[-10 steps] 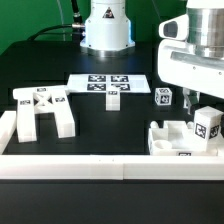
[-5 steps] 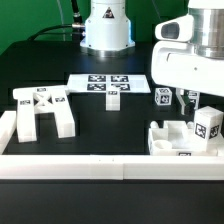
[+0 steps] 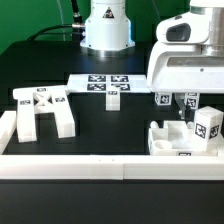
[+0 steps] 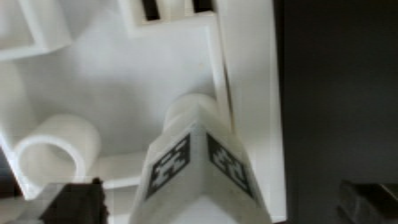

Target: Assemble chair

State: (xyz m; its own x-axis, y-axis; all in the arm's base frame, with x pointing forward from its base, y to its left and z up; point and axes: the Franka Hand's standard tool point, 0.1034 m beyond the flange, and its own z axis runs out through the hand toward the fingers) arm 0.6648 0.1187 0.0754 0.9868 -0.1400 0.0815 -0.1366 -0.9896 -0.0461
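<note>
Pincer [image 3: 186, 108] wide open, empty, hovers over seat block [image 3: 170, 140] at right; grasp step, next lower jaws around it.

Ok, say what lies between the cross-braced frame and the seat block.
Between frame and seat block, a small white tagged block on the black table, in the exterior view; marker board sits farther back.

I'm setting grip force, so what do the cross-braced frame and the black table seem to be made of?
Cross-braced frame: probably hard white plastic with a matte finish. It is uniformly white and blocky, and its black-and-white tags look stuck on. Whether it is printed or moulded cannot be told.
Table: black and matte with no glare. It could be cloth or a painted board.
</note>
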